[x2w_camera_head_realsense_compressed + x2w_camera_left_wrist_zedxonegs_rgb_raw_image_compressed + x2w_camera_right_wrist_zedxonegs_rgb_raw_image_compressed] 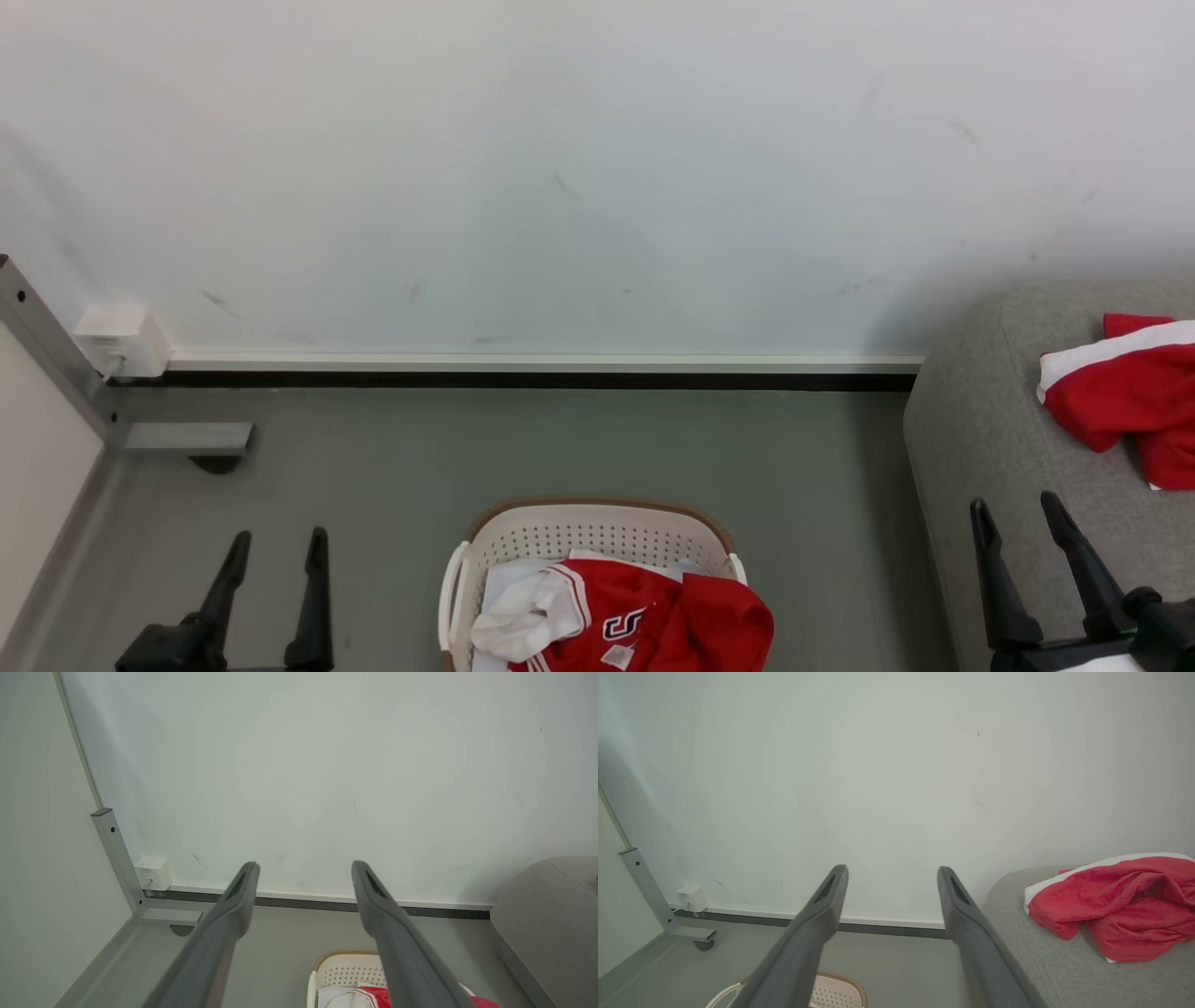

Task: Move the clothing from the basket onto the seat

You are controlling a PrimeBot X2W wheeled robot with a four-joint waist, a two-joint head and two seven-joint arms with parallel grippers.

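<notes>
One red jacket (653,621) is left in the basket (597,534). The other garment (1120,392) already lies on the sofa (980,429). Left claw (280,537) and right claw (1015,502) are both spread and empty, flanking the basket and clear of it.

Risk: pinching only the white sleeve, so the jacket trails, snags the rim and tips the basket.

Jacket is bunched and soft, striped cuff and dark letter logo up, red cloth spilling toward the right rim.

Two red garments (653,621) (1125,392), one basket (597,534), one sofa (980,429) and four dark fingers (227,583)
</notes>
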